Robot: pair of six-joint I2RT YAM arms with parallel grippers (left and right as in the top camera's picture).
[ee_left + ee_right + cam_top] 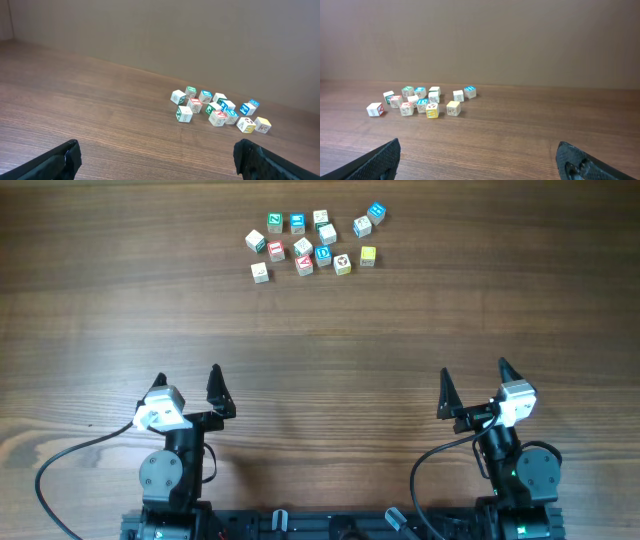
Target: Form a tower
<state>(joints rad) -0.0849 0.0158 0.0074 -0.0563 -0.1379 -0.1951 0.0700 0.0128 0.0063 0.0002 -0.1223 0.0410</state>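
Several small letter cubes (322, 253) lie loose in a cluster at the far middle of the wooden table (320, 350); none rests on another, and no tower shows in any view. A yellow cube (368, 255) sits at the cluster's right edge. The left wrist view shows the cubes (217, 117) far ahead to the right, and in the right wrist view the cubes (422, 104) are far ahead to the left. My left gripper (188, 375) and right gripper (475, 370) stand open and empty near the front edge, far from the cubes.
Bare wood lies between both grippers and the cluster. A plain wall rises behind the table's far edge in the wrist views. Black cables (60, 470) trail from the arm bases at the front.
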